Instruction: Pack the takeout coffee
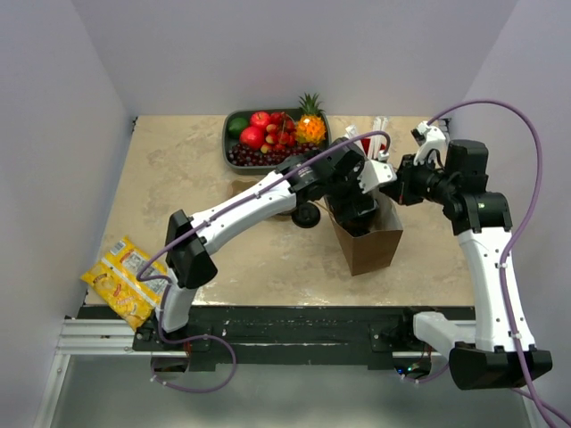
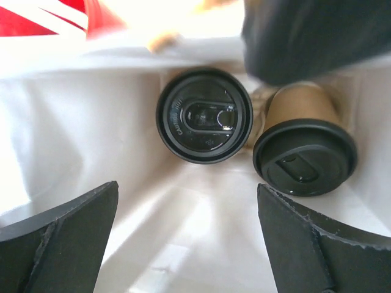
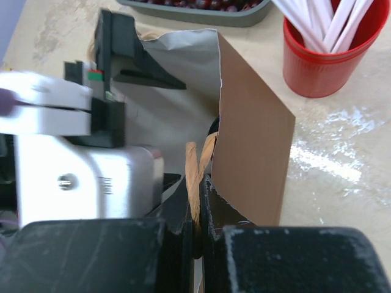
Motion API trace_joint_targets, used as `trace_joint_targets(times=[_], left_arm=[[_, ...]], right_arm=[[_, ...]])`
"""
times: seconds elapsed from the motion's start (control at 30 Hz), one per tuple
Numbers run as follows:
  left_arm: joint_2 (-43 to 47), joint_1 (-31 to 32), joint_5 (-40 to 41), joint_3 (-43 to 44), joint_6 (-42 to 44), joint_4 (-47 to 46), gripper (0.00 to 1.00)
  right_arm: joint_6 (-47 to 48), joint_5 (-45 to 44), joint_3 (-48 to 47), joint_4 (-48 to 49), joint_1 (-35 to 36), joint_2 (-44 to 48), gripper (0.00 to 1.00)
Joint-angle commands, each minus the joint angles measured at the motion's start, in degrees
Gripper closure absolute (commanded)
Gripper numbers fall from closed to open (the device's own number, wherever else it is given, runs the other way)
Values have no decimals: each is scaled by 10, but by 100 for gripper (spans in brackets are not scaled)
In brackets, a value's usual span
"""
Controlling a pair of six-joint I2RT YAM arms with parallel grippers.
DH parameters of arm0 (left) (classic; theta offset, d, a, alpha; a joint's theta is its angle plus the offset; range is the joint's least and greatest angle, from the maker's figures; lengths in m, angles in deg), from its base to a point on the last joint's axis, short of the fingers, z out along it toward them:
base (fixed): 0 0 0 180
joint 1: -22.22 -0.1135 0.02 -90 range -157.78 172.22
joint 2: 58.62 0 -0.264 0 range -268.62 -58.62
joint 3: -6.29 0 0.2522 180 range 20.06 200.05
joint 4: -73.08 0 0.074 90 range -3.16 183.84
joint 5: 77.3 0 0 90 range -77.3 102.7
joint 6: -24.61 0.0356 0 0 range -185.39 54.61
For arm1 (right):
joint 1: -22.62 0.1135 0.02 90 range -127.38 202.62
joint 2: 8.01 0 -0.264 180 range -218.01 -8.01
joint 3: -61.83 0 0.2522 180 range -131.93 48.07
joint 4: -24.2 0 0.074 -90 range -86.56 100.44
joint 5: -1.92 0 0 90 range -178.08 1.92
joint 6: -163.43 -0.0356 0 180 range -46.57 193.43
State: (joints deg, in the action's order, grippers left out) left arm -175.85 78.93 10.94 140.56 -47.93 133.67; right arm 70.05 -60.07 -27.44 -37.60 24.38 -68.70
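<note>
A black-lidded kraft paper cup [image 2: 204, 115] stands just beside a second lidded cup [image 2: 304, 152] inside the brown paper bag [image 1: 373, 248].

Brown paper bag [image 1: 368, 242] stands on desk [image 1: 178, 178]. Fruit tray [image 3: 201, 16] behind bag, red straw cup [image 3: 317, 64] behind-right, yellow snack packet [image 1: 125, 281] well left.

Black-lidded brown cup [image 2: 303, 107], brown bag [image 3: 250, 146]

Matt kraft-paper cup [image 2: 303, 104] under smooth black plastic lid [image 2: 304, 157] — matt brown paper bag [image 3: 250, 146], twisted-paper handle [image 3: 194, 177]
</note>
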Motion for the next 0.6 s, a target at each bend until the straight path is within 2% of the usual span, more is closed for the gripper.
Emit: trace_joint_targets(times=[0.0, 0.2, 0.57], left_arm=[[40, 4, -19, -10, -25, -42, 1], [55, 2, -18, -14, -30, -56, 1], [124, -8, -64, -3, -24, -113, 0]], right_arm=[[-29, 41, -21, -10, 11, 6, 100], [-22, 31, -22, -14, 11, -2, 100], [-11, -23, -31, -20, 11, -7, 100]])
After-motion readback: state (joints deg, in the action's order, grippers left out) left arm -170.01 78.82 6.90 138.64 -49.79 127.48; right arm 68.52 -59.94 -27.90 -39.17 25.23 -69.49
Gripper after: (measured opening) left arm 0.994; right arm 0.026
